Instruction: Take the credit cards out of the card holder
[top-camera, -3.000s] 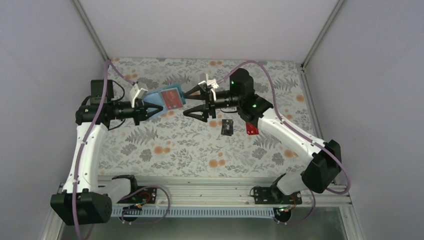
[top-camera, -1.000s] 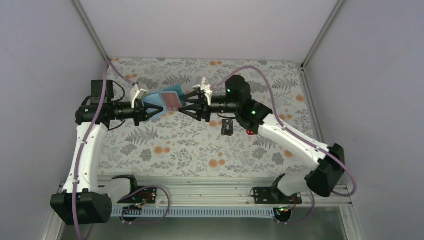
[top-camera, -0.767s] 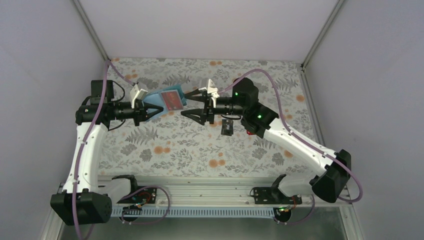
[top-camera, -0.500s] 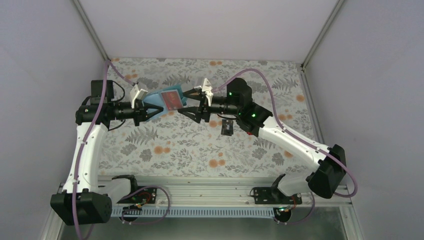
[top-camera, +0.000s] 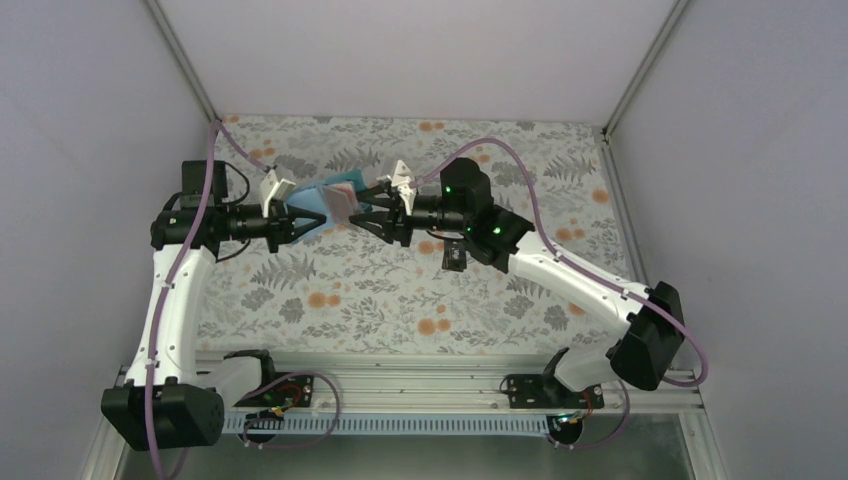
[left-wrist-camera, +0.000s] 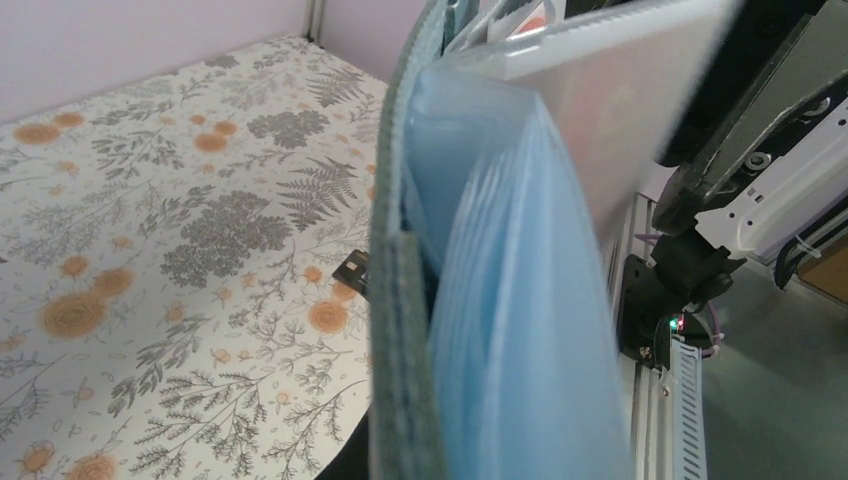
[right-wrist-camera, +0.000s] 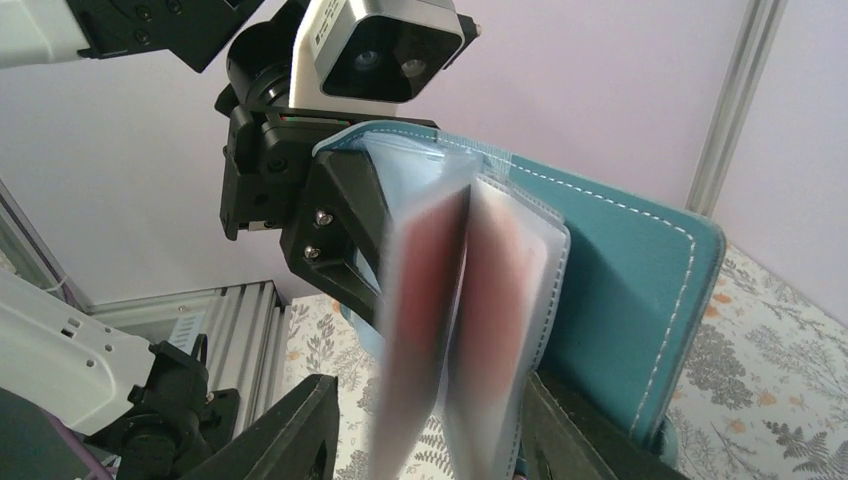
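One pair of jaws is clamped: on the left we see the left gripper (top-camera: 300, 222) pinching the teal card holder (top-camera: 316, 198), raised above the flowered cloth (top-camera: 350, 292); a pale, red-marked card (top-camera: 343, 199) shows blurred inside it; the right gripper (top-camera: 364, 207) straddles that card, jaws apart; further right, a black card (top-camera: 455, 256) lies on the cloth beneath that arm.

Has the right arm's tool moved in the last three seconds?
Yes. The right tool has shifted left, away from the black card lying on the cloth, and now straddles the edge of the card holder.
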